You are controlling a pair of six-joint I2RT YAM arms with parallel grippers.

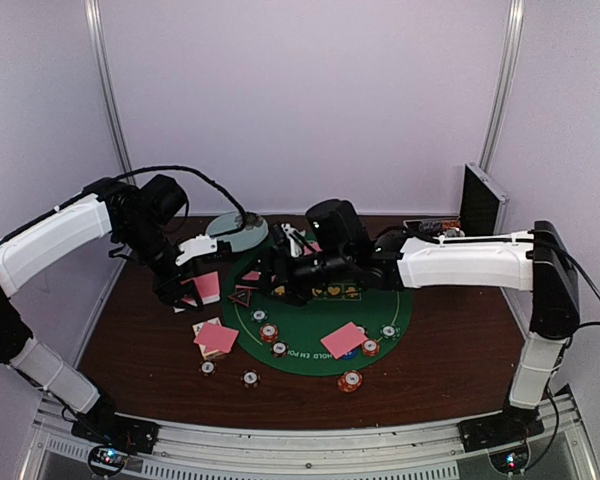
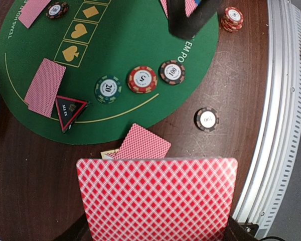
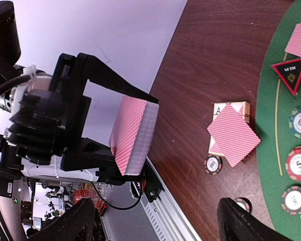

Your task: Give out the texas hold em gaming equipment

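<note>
Pink-backed deck, pinched in left hand, right hand spread wide alongside

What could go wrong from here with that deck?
1. The left jaws clamp a thick deck. The open right jaws face its edge and may pinch several cards or knock the stack loose.
2. The right arm reaches across the green mat and may sweep the triangle marker or the chips.
3. The two sets of jaws sit close and may collide.

Left gripper clamped on card deck; right gripper spread wide
</note>
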